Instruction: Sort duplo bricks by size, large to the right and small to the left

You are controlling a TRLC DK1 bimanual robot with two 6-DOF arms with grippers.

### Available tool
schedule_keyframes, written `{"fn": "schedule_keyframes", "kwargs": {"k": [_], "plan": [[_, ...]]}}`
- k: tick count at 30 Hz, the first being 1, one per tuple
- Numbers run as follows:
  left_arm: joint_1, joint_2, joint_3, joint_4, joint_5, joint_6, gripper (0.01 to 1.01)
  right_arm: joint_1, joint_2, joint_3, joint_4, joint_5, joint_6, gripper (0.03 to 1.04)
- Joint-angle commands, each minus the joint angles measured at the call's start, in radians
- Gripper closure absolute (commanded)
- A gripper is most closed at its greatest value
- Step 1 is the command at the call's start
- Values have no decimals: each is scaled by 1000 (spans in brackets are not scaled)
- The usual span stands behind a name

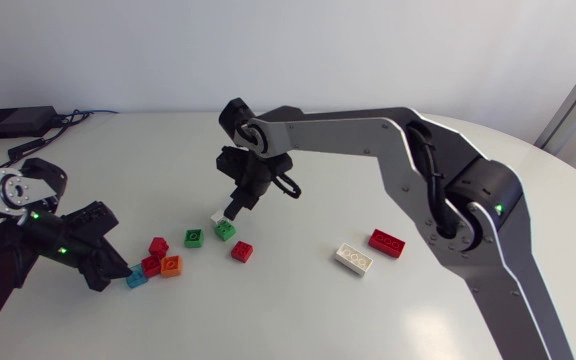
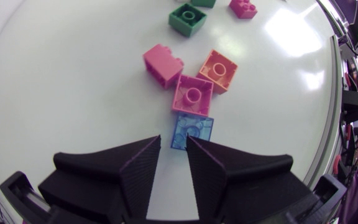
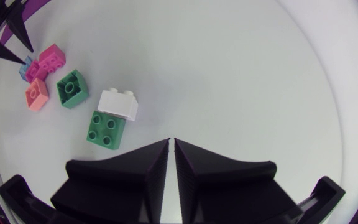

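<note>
Left wrist view: left gripper [image 2: 173,140] is only slightly open and empty, blue brick [image 2: 192,130] just ahead. The right gripper [image 3: 171,142] is basically closed, holding nothing.

Bright, even, diffuse light falls from above onto the white surface [image 1: 298,310], which reads pale grey-white from edge to edge in the head view. Shadows are soft and short, with faint grey ones lying close under the bricks [image 1: 241,250]. In the left wrist view, two washed-out patches of glare sit on the surface beyond the orange brick [image 2: 217,70], toward the surface's far edge. The matte black left pincer [image 2: 173,142] shows only a dull sheen on its ridged inner faces. The right pincer [image 3: 172,143] is just as dark against evenly lit white. Both wrist views bend the surface's edge into a strong curve.
</note>
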Motion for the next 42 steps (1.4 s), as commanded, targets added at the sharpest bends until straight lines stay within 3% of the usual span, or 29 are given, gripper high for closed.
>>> {"fn": "schedule_keyframes", "kwargs": {"k": [1,7,10,19,22,29,37,42], "plan": [[-65,50,-26,-8,34,-41,710,14,35,25,-30,5,4,925],[-202,65,29,26,114,-180,708,33,33,17,-33,2,6,925],[-205,16,70,15,129,-219,708,47,47,20,-33,1,6,925],[28,24,190,-46,127,-130,708,113,79,103,-132,-61,17,925],[45,85,204,-48,123,-111,708,121,98,146,-155,-88,24,925],[-41,186,185,-5,103,-137,708,66,42,138,-118,-50,29,925],[-156,211,184,32,127,-208,707,-14,134,238,-127,-35,23,925],[-127,148,187,26,132,-210,707,1,269,447,-250,-42,9,925]]}}
